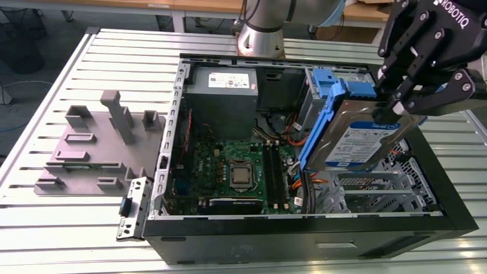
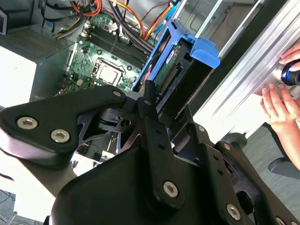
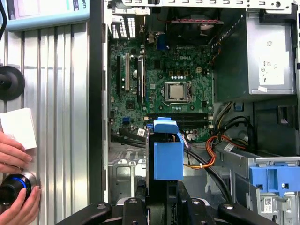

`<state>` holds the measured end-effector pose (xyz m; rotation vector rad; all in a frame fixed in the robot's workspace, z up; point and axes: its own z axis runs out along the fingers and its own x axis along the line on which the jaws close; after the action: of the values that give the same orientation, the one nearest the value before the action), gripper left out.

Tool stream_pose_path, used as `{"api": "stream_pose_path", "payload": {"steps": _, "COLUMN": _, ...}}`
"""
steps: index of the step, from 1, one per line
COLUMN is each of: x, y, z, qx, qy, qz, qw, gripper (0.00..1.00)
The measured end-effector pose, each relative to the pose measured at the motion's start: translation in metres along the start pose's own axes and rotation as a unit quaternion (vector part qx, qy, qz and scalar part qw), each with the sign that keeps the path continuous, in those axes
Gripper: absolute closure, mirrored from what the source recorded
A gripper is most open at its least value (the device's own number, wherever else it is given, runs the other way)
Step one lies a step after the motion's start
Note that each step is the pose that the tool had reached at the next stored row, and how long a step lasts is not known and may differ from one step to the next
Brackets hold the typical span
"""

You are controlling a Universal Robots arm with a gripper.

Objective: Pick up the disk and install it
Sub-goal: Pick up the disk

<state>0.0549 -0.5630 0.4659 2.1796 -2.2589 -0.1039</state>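
The disk point(image 1: 356, 138), a silver drive with a white-and-blue label and blue carrier rails point(image 1: 314, 128), hangs tilted above the open computer case point(image 1: 304, 237), near the case's side at the exterior view's right. My black gripper point(image 1: 400, 109) is shut on the disk's upper end. In the first wrist view the disk point(image 3: 167, 152) appears edge-on with its blue carrier, over the gap between the motherboard point(image 3: 173, 70) and the drive bay. In the second wrist view the gripper point(image 2: 157, 105) clamps the disk point(image 2: 183, 61) from both sides.
A grey power-supply box point(image 1: 224, 85) sits at the case's back. Another blue bracket point(image 3: 274, 178) sits on top of the drive bay, beside the orange and black cables point(image 3: 211, 150). A grey fixture point(image 1: 99, 142) lies on the slatted table. A person's hand point(image 3: 14, 159) rests on a knob point(image 3: 11, 190).
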Motion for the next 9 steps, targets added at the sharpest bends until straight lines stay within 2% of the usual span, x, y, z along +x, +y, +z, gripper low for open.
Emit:
{"api": "stream_pose_path", "payload": {"steps": 4, "x": -0.0003, "y": -0.0078, "z": -0.0002, "qx": -0.0005, "qy": 0.0, "qz": 0.0, "qw": 1.0, "gripper": 0.65}}
{"api": "stream_pose_path", "payload": {"steps": 9, "x": 0.0001, "y": -0.0133, "z": -0.0003, "qx": -0.0007, "qy": 0.0, "qz": 0.0, "qw": 1.0, "gripper": 0.65}}
